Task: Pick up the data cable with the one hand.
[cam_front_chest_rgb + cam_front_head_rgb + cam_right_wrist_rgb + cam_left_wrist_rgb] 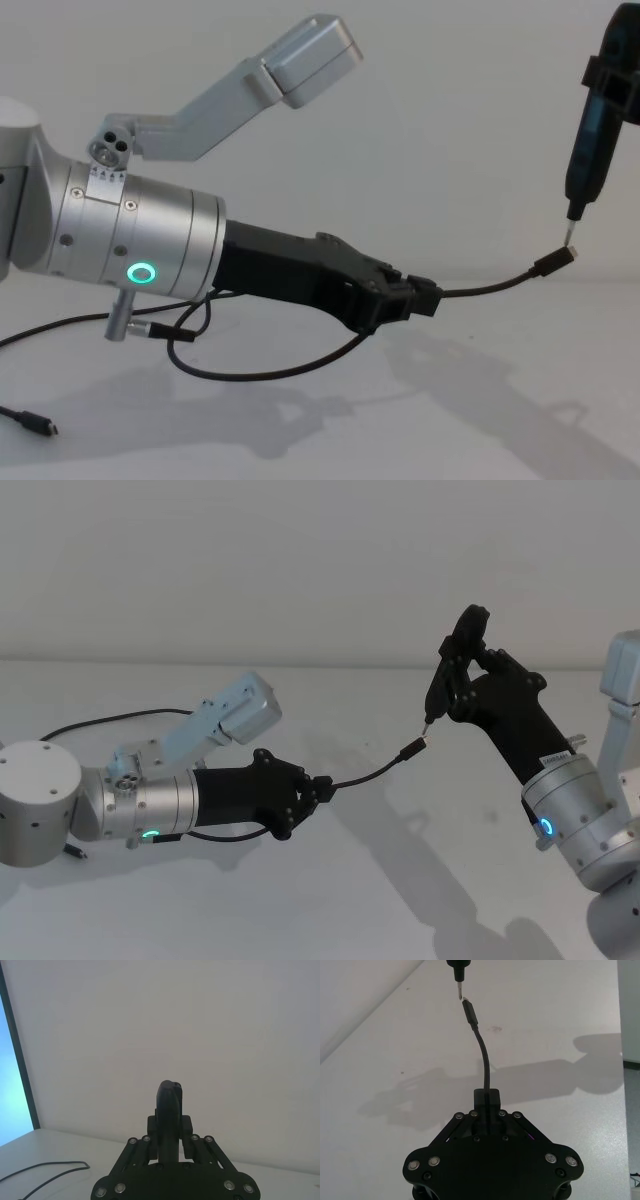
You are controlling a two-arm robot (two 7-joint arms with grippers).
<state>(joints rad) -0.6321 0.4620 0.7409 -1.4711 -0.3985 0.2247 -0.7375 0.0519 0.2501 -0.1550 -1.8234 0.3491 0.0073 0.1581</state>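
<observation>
Gripping the data cable (370,773) a short way behind its plug (412,750), the left gripper (322,788) hangs above the middle of the white worktop (400,890), its two black fingers pinched tight on the cord. The cable is thin, black and limp. From the pinch it arches up and to the right, clear of the surface, and ends in a small black plug with a short silver tip. That tip sits just beside the pointed metal end of a slim black tool (440,695), which the right gripper (462,670) clamps upright over the worktop's right half; whether tip and point touch cannot be told.

Behind the left gripper, the slack droops in a loop (260,375) under the silver wrist, where a green ring (141,273) glows. The loop hangs above the worktop towards its left edge. A second small plug (40,425) lies flat near the near-left corner, and another strand (110,720) curves along the far-left side.

The surface is bare, matte white, crossed by the arms' grey shadows. A plain pale wall (300,560) rises behind it. The right wrist view catches a blue-lit panel (12,1085) at one edge.

The cable's run beneath the left wrist is hidden.
</observation>
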